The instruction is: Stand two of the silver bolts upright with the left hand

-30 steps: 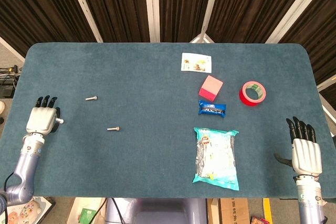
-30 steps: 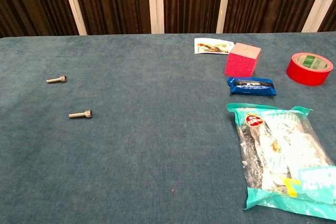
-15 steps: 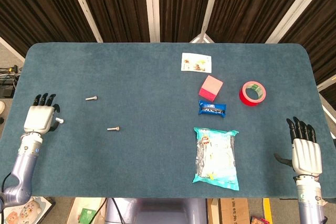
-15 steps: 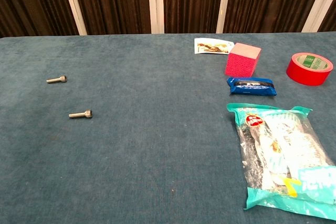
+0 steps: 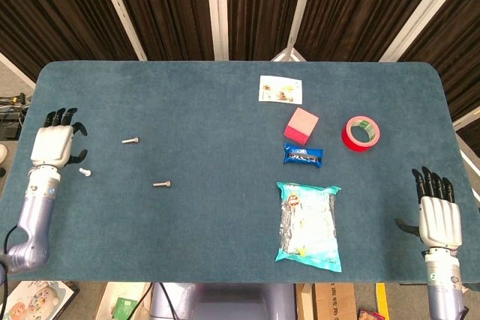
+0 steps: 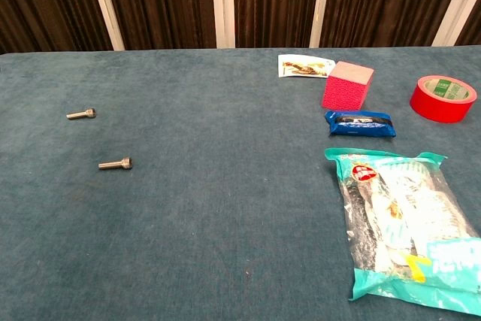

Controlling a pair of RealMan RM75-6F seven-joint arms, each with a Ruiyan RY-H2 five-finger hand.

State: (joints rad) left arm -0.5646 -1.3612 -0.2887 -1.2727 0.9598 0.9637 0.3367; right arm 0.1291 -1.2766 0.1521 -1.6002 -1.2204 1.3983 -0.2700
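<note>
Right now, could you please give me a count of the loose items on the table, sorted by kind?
Silver bolts: 3, far bolt, near bolt, small bolt by the left hand
Red tape roll: 1
Pink block: 1
Blue snack bar: 1
Teal snack bag: 1
White card: 1
Total: 8

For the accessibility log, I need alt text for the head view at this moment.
Three silver bolts lie on a teal table: a near-edge bolt just beside the open left hand, a far bolt and a middle bolt. On the right are a snack bag, pink block, red tape roll and the open right hand.
</note>
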